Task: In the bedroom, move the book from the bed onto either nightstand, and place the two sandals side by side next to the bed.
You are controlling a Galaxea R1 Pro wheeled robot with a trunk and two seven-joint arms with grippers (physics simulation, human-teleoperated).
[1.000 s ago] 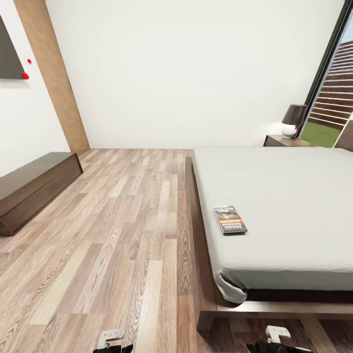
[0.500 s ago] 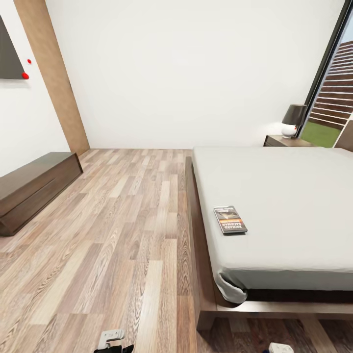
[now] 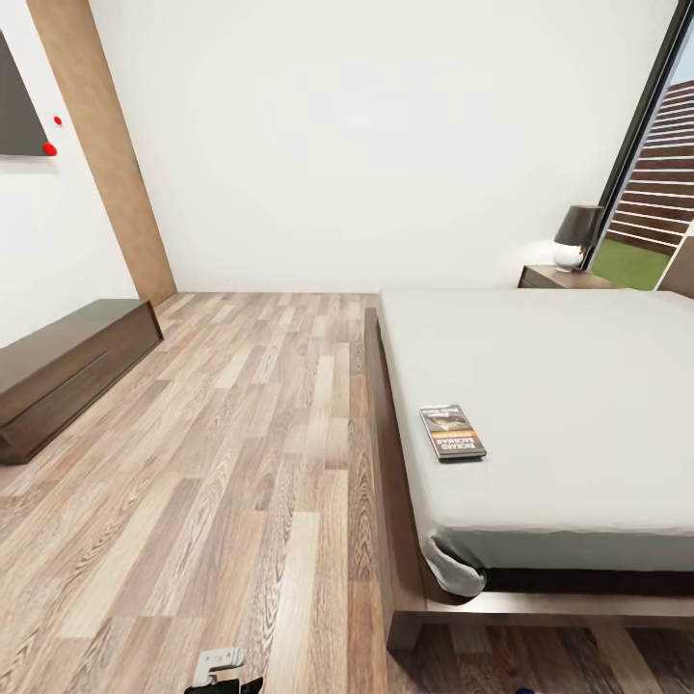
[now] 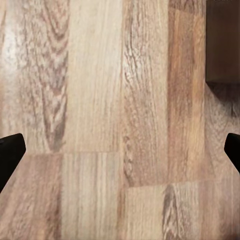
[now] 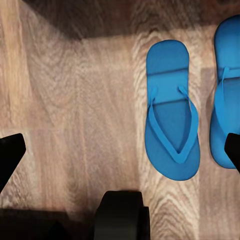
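The book (image 3: 452,432) lies flat on the pale grey mattress of the bed (image 3: 578,386), near its left edge. Beyond the bed's far side stands a nightstand (image 3: 564,278). Both blue sandals (image 5: 172,120) (image 5: 227,100) lie side by side on the wood floor, straps up, below my right gripper (image 5: 120,152). That gripper is open, its dark fingertips (image 5: 10,155) wide apart and holding nothing. My left gripper (image 4: 120,150) is open as well, over bare planks, beside a dark corner of the bed frame (image 4: 222,40). The left wrist (image 3: 224,667) pokes in at the head view's lower edge.
A dark-shaded lamp (image 3: 576,236) stands on the nightstand by the tall window (image 3: 655,193). A long low brown cabinet (image 3: 67,371) runs along the left wall. Wood floor (image 3: 251,434) stretches between it and the bed. A dark rounded robot part (image 5: 120,215) sits low in the right wrist view.
The right wrist, seen at the head view's lower edge a second ago, has sunk out of that view. The left wrist, book and bed stay put.
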